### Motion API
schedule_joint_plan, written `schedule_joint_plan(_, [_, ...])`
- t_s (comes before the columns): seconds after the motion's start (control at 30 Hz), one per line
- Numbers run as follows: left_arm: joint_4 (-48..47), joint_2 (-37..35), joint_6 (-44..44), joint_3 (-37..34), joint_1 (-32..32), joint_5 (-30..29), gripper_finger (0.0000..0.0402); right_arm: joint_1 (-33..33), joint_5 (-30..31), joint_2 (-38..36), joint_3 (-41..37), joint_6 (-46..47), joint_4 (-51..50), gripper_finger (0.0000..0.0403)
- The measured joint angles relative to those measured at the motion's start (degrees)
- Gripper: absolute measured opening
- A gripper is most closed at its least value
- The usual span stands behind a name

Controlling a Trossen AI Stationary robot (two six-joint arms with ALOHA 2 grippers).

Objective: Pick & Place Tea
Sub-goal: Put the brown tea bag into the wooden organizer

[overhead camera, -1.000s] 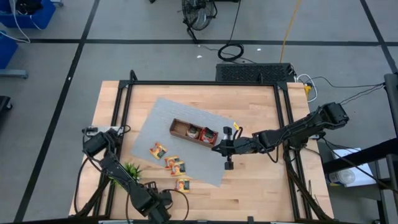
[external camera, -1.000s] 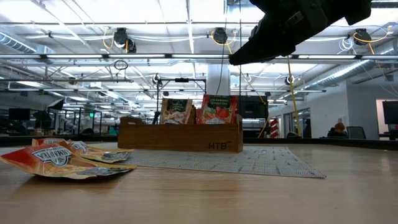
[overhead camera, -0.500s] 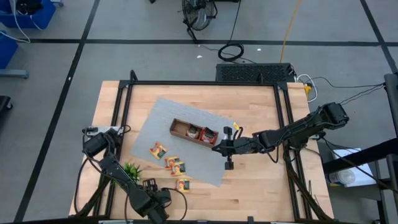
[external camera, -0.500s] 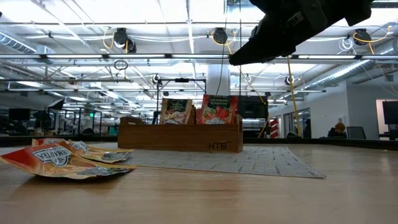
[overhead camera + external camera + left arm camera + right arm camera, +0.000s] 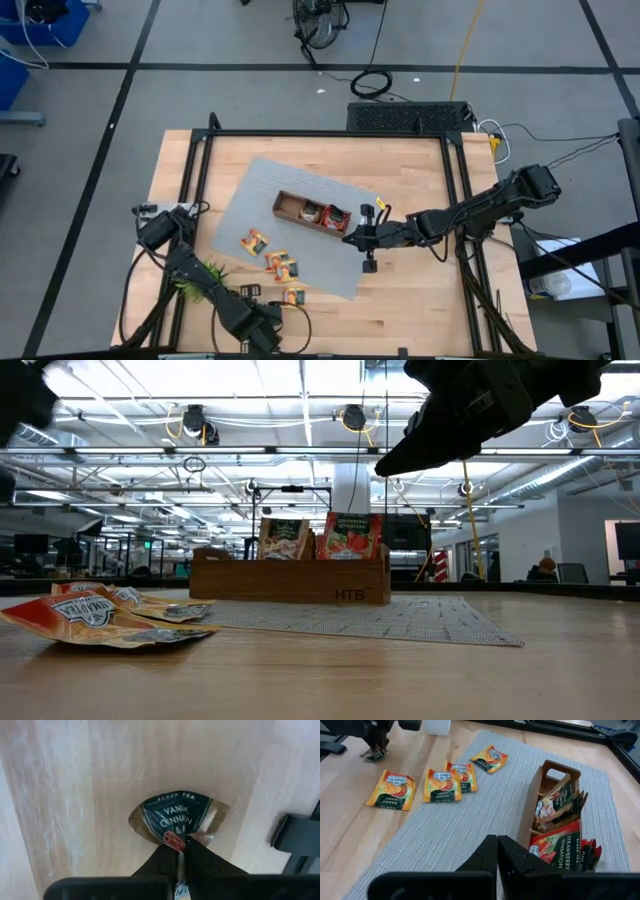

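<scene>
The left gripper [image 5: 181, 851], near the table's front edge, is clamped on a dark-labelled vanilla cinnamon tea sachet [image 5: 176, 817] lying on the pale wood, with the brown wooden three-compartment tray [image 5: 312, 213] toward the table's centre, beside the closed, empty right gripper [image 5: 352, 236].

The wooden tray [image 5: 313, 212] blocked the middle of the grey mat [image 5: 250, 200], with the right gripper [image 5: 347, 238] hanging at its 4 o'clock corner. Four orange tea sachets [image 5: 272, 260] lay scattered at the tray's 7 o'clock. The left gripper [image 5: 243, 293] and small plant [image 5: 203, 273] crowded the 8 o'clock corner. Bare wood [image 5: 420, 300] lay open at 5 o'clock.
</scene>
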Motion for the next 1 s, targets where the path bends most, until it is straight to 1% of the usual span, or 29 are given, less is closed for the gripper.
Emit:
schedule_joint_plan(0.07, [-3.08, -1.14, -0.88, 0.90, 0.51, -0.20, 0.0020, 0.01, 0.00, 0.00, -0.02, 0.00, -0.56, 0.0000])
schedule_joint_plan(0.1, [-4.58, -1.75, -0.73, 1.38, 0.65, -2.63, 0.0018, 0.00, 0.00, 0.00, -0.02, 0.02, -0.82, 0.0000])
schedule_joint_plan(0.17, [-7.49, -3.97, 0.73, 2.24, 0.49, -9.96, 0.0012, 0.00, 0.01, 0.00, -0.02, 0.01, -1.73, 0.0000])
schedule_joint_plan(0.23, [-8.86, -7.89, 2.47, 2.99, 0.43, -19.47, 0.0012, 0.00, 0.02, 0.00, -0.02, 0.04, -2.58, 0.0000])
schedule_joint_plan(0.37, [-15.43, -14.12, 1.99, 1.73, 0.99, -45.42, 0.0012, 0.00, 0.02, 0.00, -0.02, 0.04, -3.54, 0.0000])
schedule_joint_plan(0.43, [-14.04, -17.26, -0.46, -0.07, 1.93, -58.87, 0.0012, 0.00, 0.05, 0.00, -0.02, 0.03, -3.37, 0.0000])
schedule_joint_plan(0.5, [-10.77, -20.17, -3.11, -3.77, 3.19, -69.91, 0.0012, 0.01, 0.52, 0.00, -0.02, -0.36, -3.38, 0.0000])
schedule_joint_plan(0.57, [-3.91, -21.54, -1.67, -9.09, 5.46, -75.54, 0.0012, -0.09, 2.16, 0.00, -0.02, -0.70, -3.41, 0.0000])
schedule_joint_plan(0.67, [13.14, -22.26, 3.32, -17.79, 9.44, -78.79, 0.0012, -0.47, 4.82, 0.00, -0.04, -0.75, -4.07, 0.0000])
schedule_joint_plan(0.7, [19.54, -22.49, 5.93, -20.86, 10.88, -79.48, 0.0012, -0.69, 4.90, 0.00, -0.04, -0.67, -4.20, 0.0000])
schedule_joint_plan(0.77, [35.19, -22.24, 12.97, -26.62, 13.66, -79.10, 0.0012, -1.19, 4.88, 0.00, -0.04, -0.23, -4.76, 0.0000])
schedule_joint_plan(0.83, [50.76, -22.08, 22.50, -31.78, 16.14, -77.93, 0.0012, -1.32, 4.89, 0.00, -0.04, 0.14, -5.20, 0.0000])
schedule_joint_plan(0.87, [59.12, -22.08, 27.56, -33.74, 17.30, -77.04, 0.0012, -1.31, 4.97, 0.00, -0.04, 0.22, -5.41, 0.0000])
schedule_joint_plan(0.93, [75.20, -22.22, 36.97, -37.40, 19.61, -73.21, 0.0012, -1.31, 5.87, 0.00, -0.04, 0.23, -6.12, 0.0000])
schedule_joint_plan(1.0, [87.80, -22.19, 44.08, -40.81, 21.74, -67.27, 0.0012, -1.27, 7.13, -0.01, -0.04, 0.49, -7.65, 0.0000])
